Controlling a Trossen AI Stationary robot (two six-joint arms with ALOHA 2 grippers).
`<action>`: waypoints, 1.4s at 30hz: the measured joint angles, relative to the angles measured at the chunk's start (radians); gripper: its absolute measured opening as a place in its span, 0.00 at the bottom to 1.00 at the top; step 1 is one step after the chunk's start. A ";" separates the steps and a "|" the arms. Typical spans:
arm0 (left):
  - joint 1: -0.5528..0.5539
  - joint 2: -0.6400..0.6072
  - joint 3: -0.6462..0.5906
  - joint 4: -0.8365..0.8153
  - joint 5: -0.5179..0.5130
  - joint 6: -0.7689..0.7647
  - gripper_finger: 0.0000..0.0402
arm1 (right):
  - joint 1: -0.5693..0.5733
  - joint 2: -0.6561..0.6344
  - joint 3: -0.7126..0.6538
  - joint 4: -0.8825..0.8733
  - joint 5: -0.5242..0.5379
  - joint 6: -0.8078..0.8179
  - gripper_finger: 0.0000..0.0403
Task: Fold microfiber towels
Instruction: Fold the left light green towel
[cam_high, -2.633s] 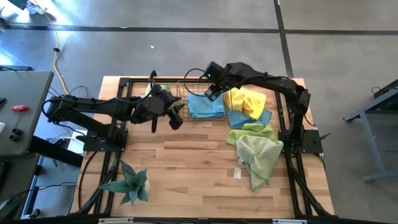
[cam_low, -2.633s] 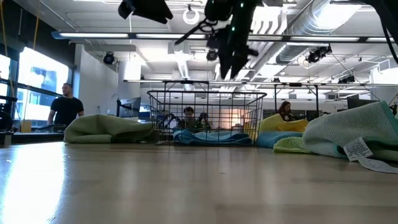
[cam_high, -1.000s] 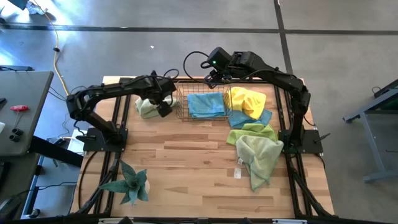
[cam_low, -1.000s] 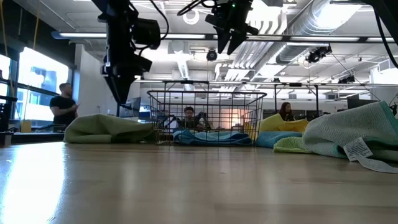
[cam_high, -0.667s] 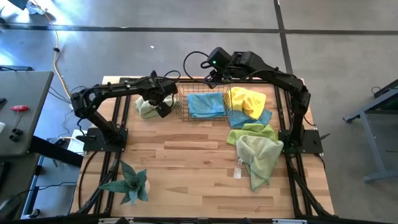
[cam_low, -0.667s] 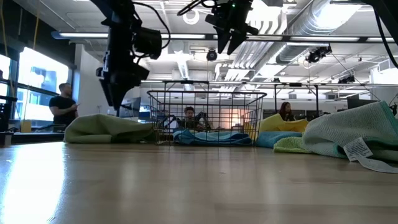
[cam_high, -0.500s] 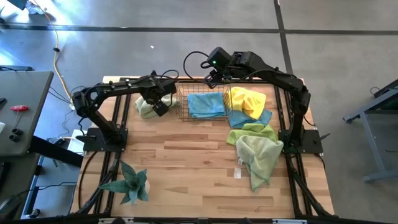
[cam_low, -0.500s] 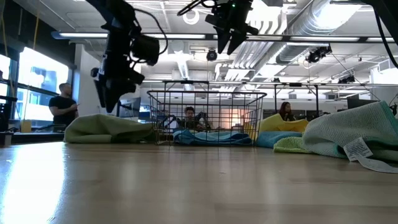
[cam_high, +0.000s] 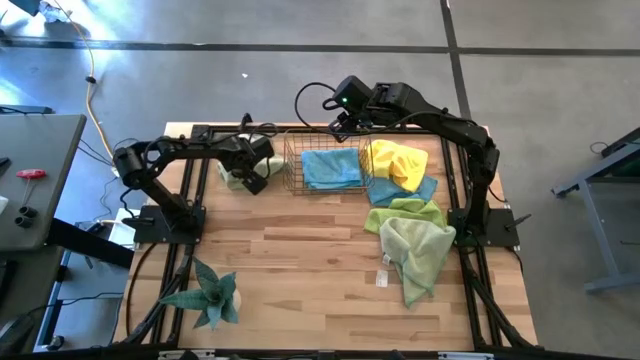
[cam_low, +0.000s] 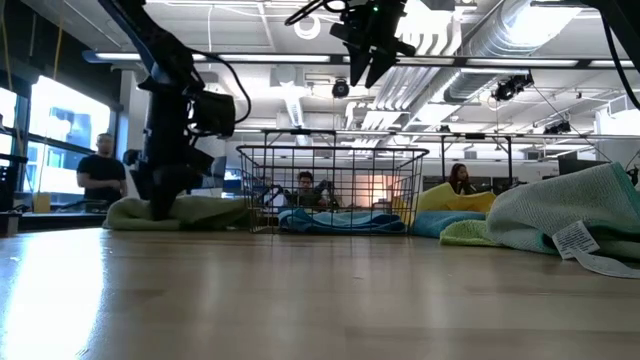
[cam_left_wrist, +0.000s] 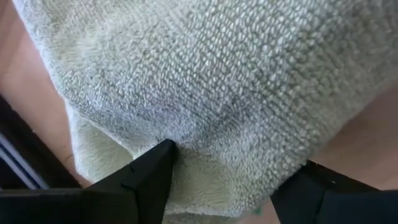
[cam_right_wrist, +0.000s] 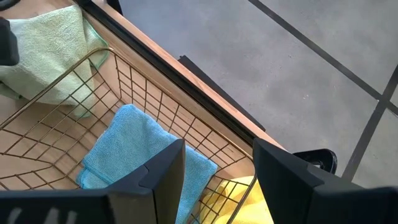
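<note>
Up close, the left fingers are spread wide, pressed into the pale green towel. The right fingers hang open, empty, above the basket.

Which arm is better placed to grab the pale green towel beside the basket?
Left. Its claw is open, right down on the pale green towel. The right claw hovers open above the wire basket, farther off.

front half of table open | plant blocks front-left corner | wire basket and towel heap crowd back and right
</note>
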 joint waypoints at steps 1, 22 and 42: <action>-0.003 0.000 0.000 0.001 0.000 -0.005 0.50 | 0.000 0.000 0.000 0.000 0.000 0.000 0.45; -0.128 -0.152 0.000 -0.207 0.065 -0.015 0.01 | 0.000 0.000 0.000 0.000 0.000 0.000 0.45; -0.569 -0.399 0.001 0.020 0.279 -0.426 0.00 | 0.000 0.000 0.000 0.023 0.000 0.000 0.45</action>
